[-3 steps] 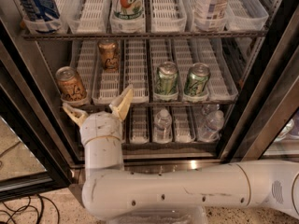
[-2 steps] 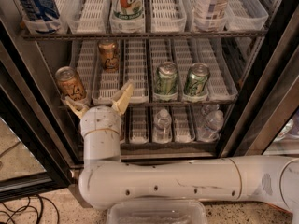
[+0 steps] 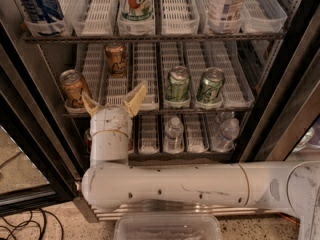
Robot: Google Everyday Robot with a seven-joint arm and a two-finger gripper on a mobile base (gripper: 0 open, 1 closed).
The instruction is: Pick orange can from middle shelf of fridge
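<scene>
Since a second ago the tool (image 3: 112,100) has edged rightward, closer to the front rail of the middle shelf (image 3: 200,111). Inside the fridge (image 3: 47,94), at the shelf's left end, a front orange can (image 3: 73,88) stands upright in the outermost lane. Just beside it the tool hovers at the rail, released, fingers spread and holding nothing; whether the nearer fingertip touches that can is unclear. A rear orange can (image 3: 116,59) stands deeper in the lane the fingers straddle. Further right, two green cans (image 3: 178,86) stand side by side at the front.
</scene>
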